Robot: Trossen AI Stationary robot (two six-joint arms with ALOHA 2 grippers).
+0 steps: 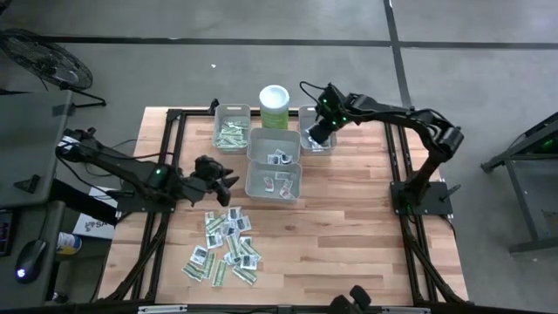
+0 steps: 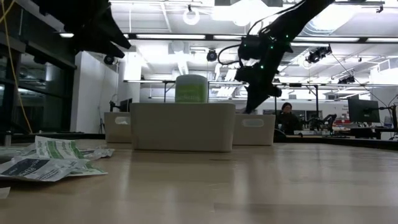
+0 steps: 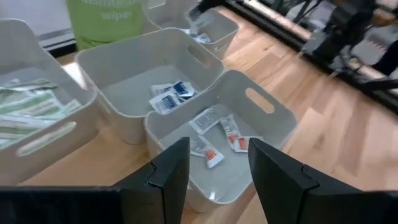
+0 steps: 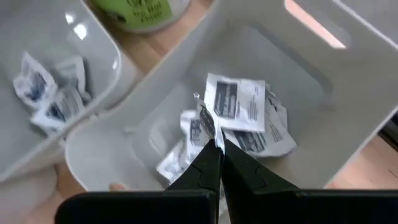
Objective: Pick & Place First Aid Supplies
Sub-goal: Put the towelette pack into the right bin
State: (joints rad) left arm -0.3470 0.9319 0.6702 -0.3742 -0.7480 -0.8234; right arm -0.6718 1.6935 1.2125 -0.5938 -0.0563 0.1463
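well, the right hand point(image 4: 214, 146) is pinched tight on a white packet point(image 4: 208, 124) held edge-up over the grey bin point(image 1: 317, 131) near the bench's far edge; the left hand point(image 3: 217, 168), half open and empty, hovers by the middle bins point(image 1: 274, 180).

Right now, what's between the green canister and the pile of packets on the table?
In the high view, two grey bins with a few packets inside sit between the green canister and the loose pile of packets, then bare wood.

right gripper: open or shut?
Shut on a white packet: the right gripper pinches its edge above the bin.
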